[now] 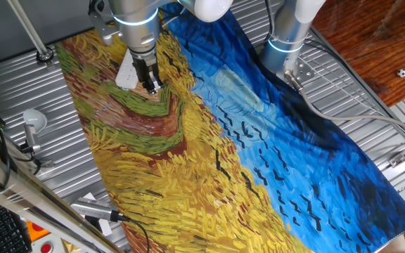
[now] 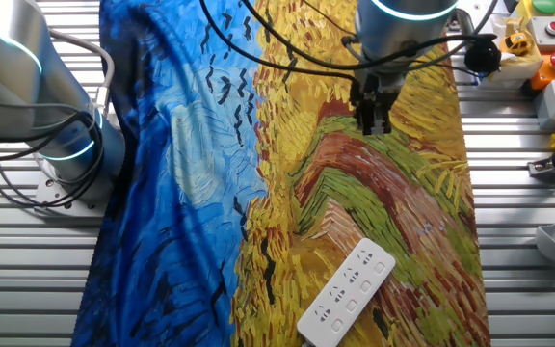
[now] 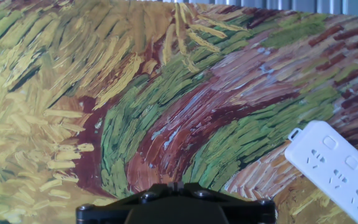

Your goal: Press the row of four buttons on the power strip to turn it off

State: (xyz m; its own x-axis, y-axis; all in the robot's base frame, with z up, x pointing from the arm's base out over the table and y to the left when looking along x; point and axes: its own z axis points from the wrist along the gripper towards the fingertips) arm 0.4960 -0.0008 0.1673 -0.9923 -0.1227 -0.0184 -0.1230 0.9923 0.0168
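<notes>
The desk (image 2: 509, 241) is covered by a big painted cloth (image 2: 191, 193) with yellow, green and blue brush strokes. The hand (image 2: 372, 123) hangs over the brown and green swirl in the cloth, pointing down. The power strip (image 2: 347, 291) lies flat on the cloth, well apart from the hand. In the hand view it sits ahead and off to the right. Its long side runs slanted, not straight toward the hand. I think the hand must travel that way and then come down on the buttons. The fingers are pressed together.
</notes>
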